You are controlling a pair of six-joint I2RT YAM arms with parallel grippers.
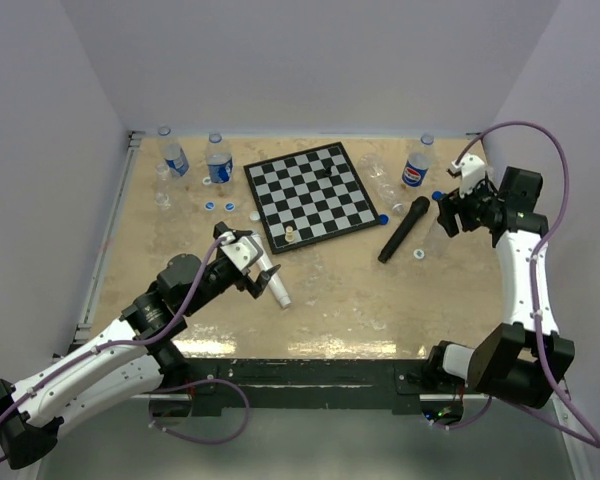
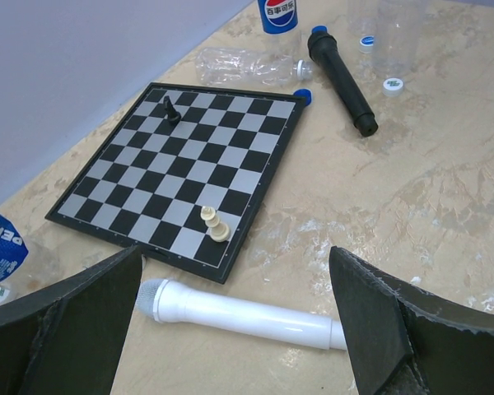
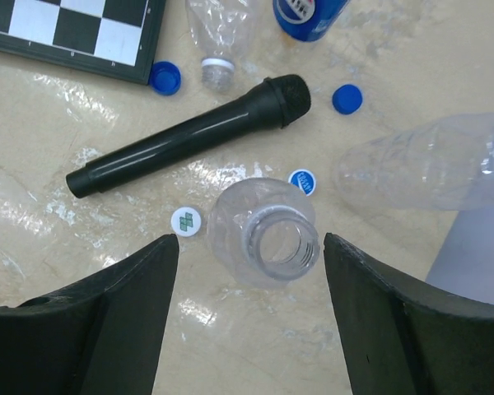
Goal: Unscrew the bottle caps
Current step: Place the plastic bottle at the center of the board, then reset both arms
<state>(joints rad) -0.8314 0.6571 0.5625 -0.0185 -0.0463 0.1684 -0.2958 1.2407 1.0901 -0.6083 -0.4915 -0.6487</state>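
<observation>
My right gripper (image 3: 251, 247) is open, its fingers on either side of an upright clear bottle (image 3: 267, 234) with an open, capless neck. It also shows in the top view (image 1: 435, 240). Loose bottle caps lie near it: a white one (image 3: 184, 220), a blue-and-white one (image 3: 301, 181) and two blue ones (image 3: 347, 98) (image 3: 165, 78). A logo bottle (image 1: 417, 165) and two blue-label bottles (image 1: 174, 155) (image 1: 218, 160) stand at the back. A crushed clear bottle (image 2: 247, 66) lies by the chessboard. My left gripper (image 2: 235, 271) is open and empty above a white microphone (image 2: 247, 314).
A chessboard (image 1: 310, 195) with a pale piece (image 2: 214, 224) and a dark piece lies at the back centre. A black microphone (image 1: 404, 229) lies right of it. Another clear bottle (image 3: 428, 164) stands at the right. More caps (image 1: 220, 206) sit at the back left.
</observation>
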